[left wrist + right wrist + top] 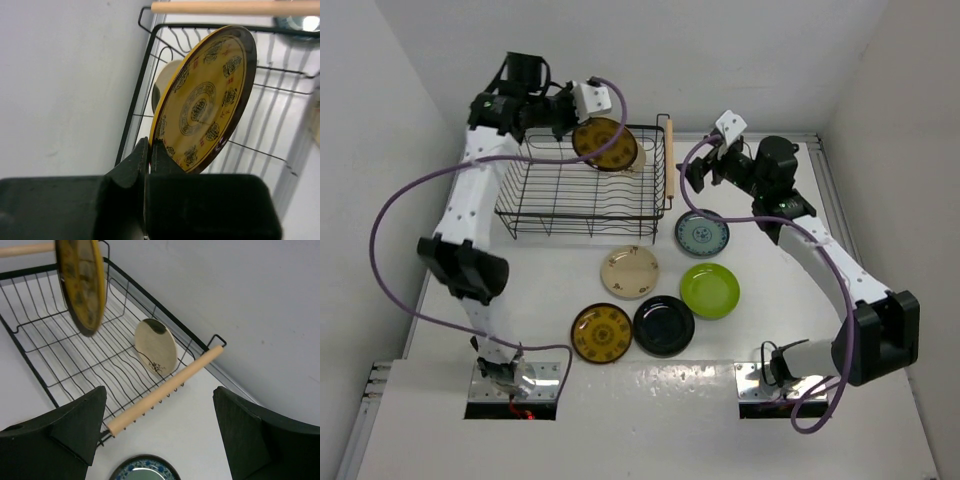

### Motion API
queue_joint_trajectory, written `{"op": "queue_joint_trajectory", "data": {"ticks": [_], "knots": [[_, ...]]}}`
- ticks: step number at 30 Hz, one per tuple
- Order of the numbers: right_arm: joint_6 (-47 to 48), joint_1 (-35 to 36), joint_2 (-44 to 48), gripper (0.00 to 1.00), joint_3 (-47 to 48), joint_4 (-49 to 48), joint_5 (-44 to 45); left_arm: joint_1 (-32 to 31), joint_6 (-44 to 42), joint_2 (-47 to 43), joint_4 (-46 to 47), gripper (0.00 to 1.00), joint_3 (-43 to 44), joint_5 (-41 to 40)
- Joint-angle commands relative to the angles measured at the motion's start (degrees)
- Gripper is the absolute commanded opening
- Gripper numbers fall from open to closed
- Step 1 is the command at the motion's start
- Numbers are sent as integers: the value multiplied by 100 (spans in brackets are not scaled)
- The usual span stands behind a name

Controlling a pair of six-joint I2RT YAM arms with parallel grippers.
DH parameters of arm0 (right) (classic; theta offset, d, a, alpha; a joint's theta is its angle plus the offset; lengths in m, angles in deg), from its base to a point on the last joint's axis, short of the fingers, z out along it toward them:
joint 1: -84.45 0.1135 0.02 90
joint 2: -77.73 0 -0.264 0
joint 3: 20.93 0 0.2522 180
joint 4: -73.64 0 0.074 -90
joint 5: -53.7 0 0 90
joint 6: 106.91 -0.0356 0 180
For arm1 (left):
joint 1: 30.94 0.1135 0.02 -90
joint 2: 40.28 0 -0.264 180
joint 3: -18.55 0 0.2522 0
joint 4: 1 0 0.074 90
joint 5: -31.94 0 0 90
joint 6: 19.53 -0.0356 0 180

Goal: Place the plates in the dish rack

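White tabletop [545,280]: left pincer [149,155] clamps a mustard-brown patterned plate [205,100] on edge over the black wire dish rack [520,200], probably for slotting upright; right pincer [159,400] gapes empty.

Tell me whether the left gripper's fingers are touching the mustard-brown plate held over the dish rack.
Touching. The left wrist view shows the fingers pinched shut on the lower rim of the mustard-brown plate, with no gap between them.
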Motion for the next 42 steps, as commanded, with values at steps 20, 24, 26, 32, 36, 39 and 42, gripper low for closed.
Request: {"op": "queue_joint_trajectory", "data": {"ticks": [20, 24, 26, 32, 36, 39, 42], "knots": [[255, -726, -1248, 85, 807, -20, 228, -181, -668, 2371, 2809, 0, -194, -584], [220, -866, -1372, 85, 948, -2, 219, -303, -668, 2599, 2914, 0, -194, -785], [229, -945, -1407, 85, 974, 7, 210, -304, -668, 2600, 2967, 0, -325, -900], [238, -1016, -1416, 85, 992, 15, 193, -357, -607, 2600, 3512, 0, -940, -1366], [273, -1068, -1381, 85, 974, 24, 167, -470, -476, 2653, 3723, 0, -1021, -1576], [317, -1112, -1319, 85, 965, 24, 149, -471, -169, 2653, 3723, 0, -758, -1577], [343, -1104, -1310, 85, 957, -2, 158, -576, -237, 2521, 3557, 0, -397, -1647]]}}
